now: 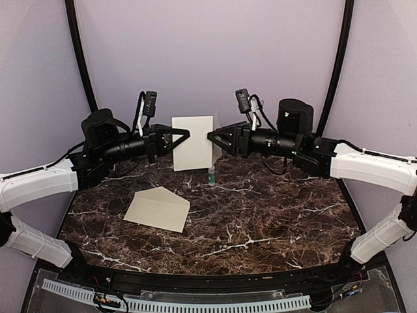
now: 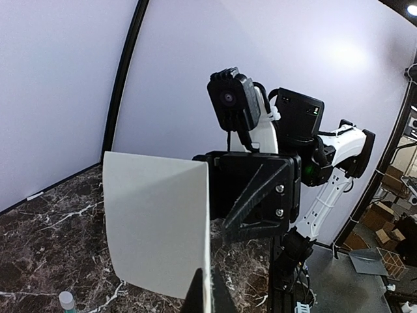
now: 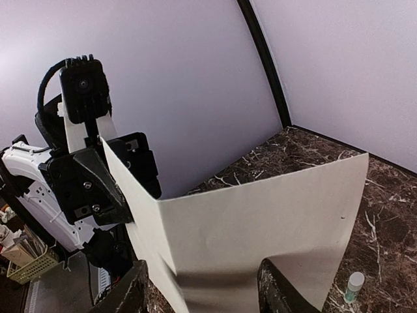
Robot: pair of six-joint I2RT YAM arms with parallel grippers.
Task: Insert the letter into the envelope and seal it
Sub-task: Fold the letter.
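Top external view: two robot arms reach inward over a dark marble table (image 1: 273, 215) and meet at a pale letter (image 1: 193, 143) held upright in the air near the back. The left gripper (image 1: 184, 135) is closed tight on the letter's left edge. The right gripper (image 1: 210, 137) is at the letter's right edge.

On the table, near the front left and well apart from the letter, a cream envelope (image 1: 158, 208) lies flat. A small clear bottle (image 1: 211, 175) with a green band stands just below the letter.

Left wrist view: the letter (image 2: 156, 222) shows a blank face, with its edge running down into this gripper's own closed tip. The right gripper (image 2: 254, 195) is just beyond that edge.

Right wrist view: the letter (image 3: 260, 228) is bent along a vertical crease. Its near edge sits between this gripper's fingers (image 3: 127, 293), which stand partly apart and are not pressed flat on the paper. The left gripper (image 3: 91, 189) holds the far edge.
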